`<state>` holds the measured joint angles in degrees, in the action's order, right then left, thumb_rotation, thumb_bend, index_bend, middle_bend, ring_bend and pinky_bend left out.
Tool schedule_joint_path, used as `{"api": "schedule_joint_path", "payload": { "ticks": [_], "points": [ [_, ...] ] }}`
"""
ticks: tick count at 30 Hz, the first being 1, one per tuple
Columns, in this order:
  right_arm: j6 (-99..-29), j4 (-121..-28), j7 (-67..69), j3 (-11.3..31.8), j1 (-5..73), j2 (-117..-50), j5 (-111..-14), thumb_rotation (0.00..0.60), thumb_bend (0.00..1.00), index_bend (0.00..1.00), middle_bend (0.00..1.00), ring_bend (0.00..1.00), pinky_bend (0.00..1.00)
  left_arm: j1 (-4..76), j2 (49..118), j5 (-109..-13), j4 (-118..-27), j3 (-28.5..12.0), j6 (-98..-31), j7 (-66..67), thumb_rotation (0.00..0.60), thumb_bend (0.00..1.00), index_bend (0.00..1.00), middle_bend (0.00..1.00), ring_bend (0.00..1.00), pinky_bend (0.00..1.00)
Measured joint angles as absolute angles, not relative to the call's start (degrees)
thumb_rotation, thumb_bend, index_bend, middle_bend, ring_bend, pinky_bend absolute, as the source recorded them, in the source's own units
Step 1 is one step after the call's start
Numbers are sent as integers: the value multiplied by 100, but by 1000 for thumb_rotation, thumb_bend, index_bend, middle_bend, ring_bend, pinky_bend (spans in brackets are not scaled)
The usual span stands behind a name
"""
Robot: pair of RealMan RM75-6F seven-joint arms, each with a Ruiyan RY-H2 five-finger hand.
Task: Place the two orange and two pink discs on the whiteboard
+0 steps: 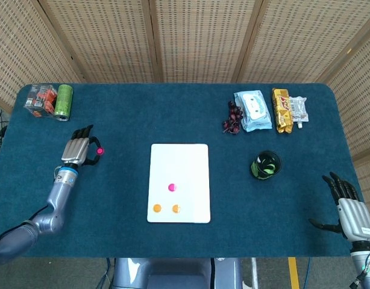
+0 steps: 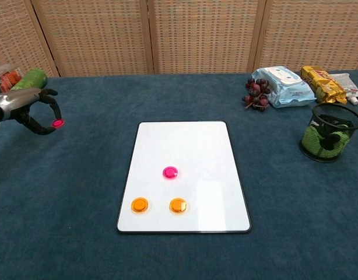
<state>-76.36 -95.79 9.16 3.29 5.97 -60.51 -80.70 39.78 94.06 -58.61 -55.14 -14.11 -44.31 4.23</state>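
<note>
The whiteboard (image 2: 183,175) is taken as the landmark; it lies flat on the blue table (image 2: 80,233), near its middle. At the near end of the whiteboard two orange discs are seen side by side, one (image 2: 140,205) toward the left corner and the other (image 2: 178,205) just right of it. A little farther back on the whiteboard, above the gap between them, one pink disc (image 2: 170,172) is placed.

Well to the right of the whiteboard and nearer the table's front edge, the right robot hand (image 1: 348,208) is found in the head view, with its fingers spread apart and nothing held in it.

Well to the left of the whiteboard, about level with its far edge, the left robot hand (image 2: 33,109) is seen. The second pink disc (image 2: 58,123) is pinched between its fingertips and is held off the whiteboard; in the chest view it appears raised slightly above the table.

To the right of the whiteboard, about level with its far half, a black mesh cup (image 2: 330,140) with something green inside is set upright. Beyond the whiteboard's far right corner, a bunch of dark grapes (image 2: 256,94) is lying, touching a pale blue pack of wipes (image 2: 281,86), and farther right a yellow snack packet (image 2: 322,83) and a small white sachet (image 2: 349,87) are laid. Beyond the far left corner, near the table's back edge, a green can (image 1: 64,101) is lying beside a clear box (image 1: 40,99) with red contents.
</note>
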Motion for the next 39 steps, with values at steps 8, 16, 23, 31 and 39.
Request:
{"api": "schedule_joint_path", "payload": {
  "ticks": [8,16,23,31,39],
  "points": [
    [-7641,-9581,937,330,593,-6049,-8070,600,0,21,0,0,0,3981,9088,-6153,-6822,-1310,-4653,671,600,377,560,0,0,0],
    [-7646,-9562,978,329,591,-6046,-8084,600,0,21,0,0,0,4052,8894,-6437,-8107,-1080,-4852,1286,600,375,559,0,0,0],
    [-7653,-9553,988,328,589,-6048,-8093,600,0,21,0,0,0,4199,9055,-6242,-8440,-856,-4814,1840,600,375,560,0,0,0],
    [-7649,-9550,1000,327,590,-6046,-8096,600,0,21,0,0,0,4308,9366,-6049,-8275,-716,-4775,2064,600,375,560,0,0,0],
    [-7649,-9543,1007,325,590,-6045,-8102,600,0,21,0,0,0,4345,9455,-5965,-8177,-662,-4843,2163,600,375,559,0,0,0]
  ]
}}
